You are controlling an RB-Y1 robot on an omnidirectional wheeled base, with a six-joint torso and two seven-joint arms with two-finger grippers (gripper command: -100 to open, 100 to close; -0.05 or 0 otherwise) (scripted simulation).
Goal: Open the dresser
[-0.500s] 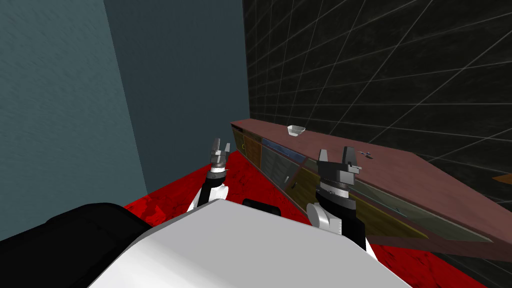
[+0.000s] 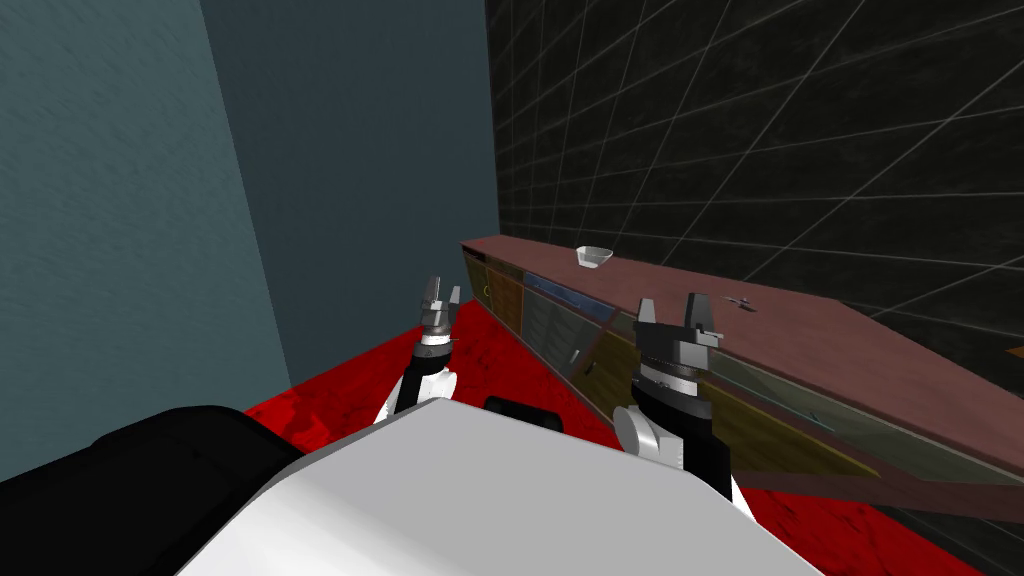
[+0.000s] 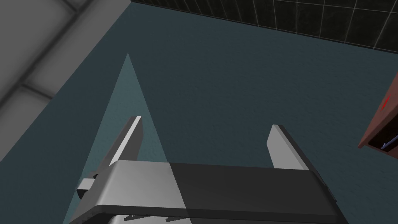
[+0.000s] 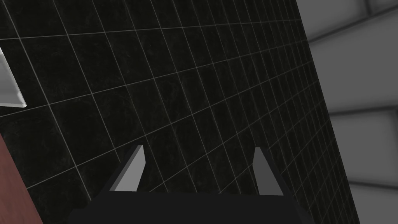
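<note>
Dresser [image 2: 800,340]: one, long and low, set against the dark tiled wall [image 2: 750,130]; its front edge slants away to the far corner
Open room: a strip of red floor [image 2: 500,365] between the teal wall [image 2: 350,180] and the dresser's front
Left gripper [image 2: 440,295]: over that floor, apart from the dresser, fingers spread wide, nothing between them
Right gripper [image 2: 672,310]: close before the dresser's front edge, fingers wide apart, holding nothing
On the top: one white bowl [image 2: 593,258], one small grey thing [image 2: 740,302], well apart
</note>
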